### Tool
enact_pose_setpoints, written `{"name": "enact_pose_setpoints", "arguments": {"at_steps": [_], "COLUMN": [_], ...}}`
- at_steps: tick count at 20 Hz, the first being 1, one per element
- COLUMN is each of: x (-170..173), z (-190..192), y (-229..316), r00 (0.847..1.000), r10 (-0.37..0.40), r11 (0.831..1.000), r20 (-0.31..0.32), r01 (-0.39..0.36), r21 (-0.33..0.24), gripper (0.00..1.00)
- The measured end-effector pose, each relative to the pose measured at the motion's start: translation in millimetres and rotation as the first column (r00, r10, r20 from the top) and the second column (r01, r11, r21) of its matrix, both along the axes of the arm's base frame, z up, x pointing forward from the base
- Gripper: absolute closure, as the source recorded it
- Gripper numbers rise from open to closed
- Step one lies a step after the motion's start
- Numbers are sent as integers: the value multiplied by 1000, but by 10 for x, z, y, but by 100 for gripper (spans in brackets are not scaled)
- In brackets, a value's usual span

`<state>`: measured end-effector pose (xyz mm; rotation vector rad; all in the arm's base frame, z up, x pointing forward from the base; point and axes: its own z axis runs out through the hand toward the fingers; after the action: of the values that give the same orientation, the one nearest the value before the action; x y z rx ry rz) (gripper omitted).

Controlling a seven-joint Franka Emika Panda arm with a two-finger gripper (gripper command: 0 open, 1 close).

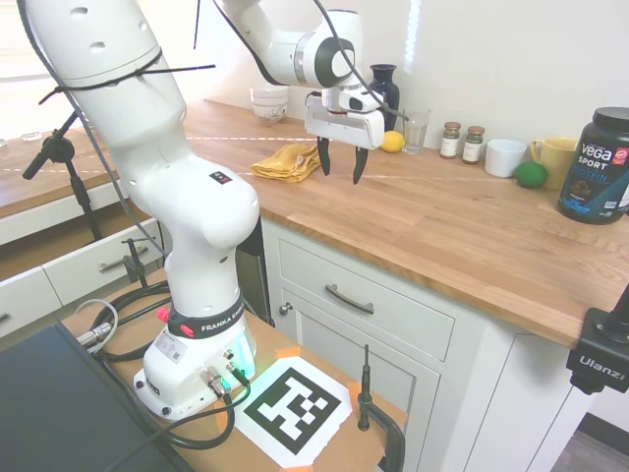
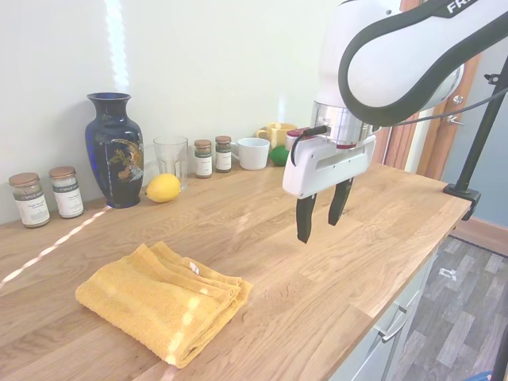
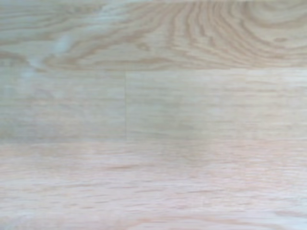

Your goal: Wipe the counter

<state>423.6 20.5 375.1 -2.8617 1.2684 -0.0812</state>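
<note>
The counter (image 1: pixel 442 226) is a broad light-brown wooden worktop (image 2: pixel 333 262) over white cabinets. A folded yellow towel (image 2: pixel 163 298) lies flat on it, also seen as a yellow towel (image 1: pixel 285 162) behind the gripper. My gripper (image 2: pixel 321 225) hangs open and empty a little above the wood, to the right of the towel and apart from it; in the first exterior view the gripper (image 1: pixel 341 168) points straight down. The wrist view shows only bare wood grain (image 3: pixel 153 115).
Along the wall stand a dark blue vase (image 2: pixel 113 149), a lemon (image 2: pixel 163 188), a glass (image 2: pixel 170 159), spice jars (image 2: pixel 213 155), a white cup (image 2: pixel 254 152), a yellow mug (image 1: pixel 555 160), a lime (image 1: pixel 531 174) and a black tub (image 1: pixel 598 165). White bowls (image 1: pixel 269 103) sit further back.
</note>
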Motion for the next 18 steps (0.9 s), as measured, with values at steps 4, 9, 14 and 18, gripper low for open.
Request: {"name": "enact_pose_setpoints", "arguments": {"at_steps": [4,9,14,18], "x": [-12,-11,27,103], "z": [-4,-3,53,187], "y": [-374,-373,-284,3], "r00": [999,999,998,996], "r10": [38,38,56,82], "r11": [999,999,998,996], "r20": [-5,-5,7,21], "r01": [-38,-38,-55,-81], "r21": [-5,-5,-12,-26], "gripper": [0,0,0,0]}}
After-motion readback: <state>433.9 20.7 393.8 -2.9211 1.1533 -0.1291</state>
